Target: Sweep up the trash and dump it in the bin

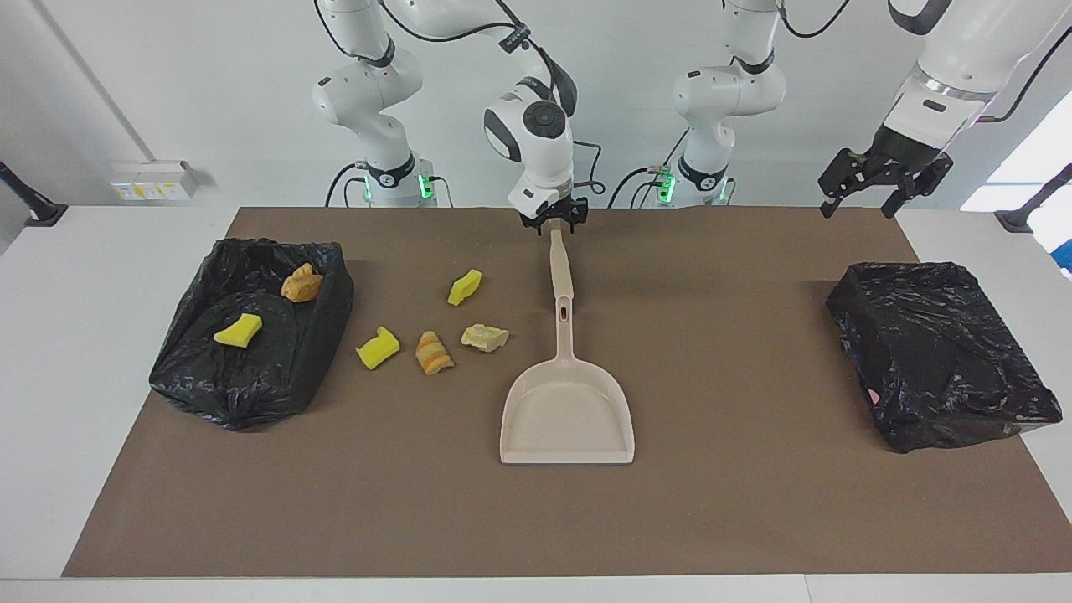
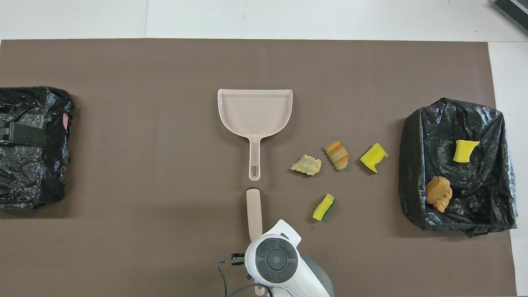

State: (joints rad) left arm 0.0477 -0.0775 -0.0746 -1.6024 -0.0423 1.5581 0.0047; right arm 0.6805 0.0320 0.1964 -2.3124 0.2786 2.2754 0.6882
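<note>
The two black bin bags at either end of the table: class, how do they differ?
The bag at the right arm's end lies open and hollowed; the bag at the left arm's end is a closed, bulging mound. The open bag holds a yellow foam chunk and a tan lump; the closed one shows none. Both are crinkled glossy black plastic on the brown mat.
</note>
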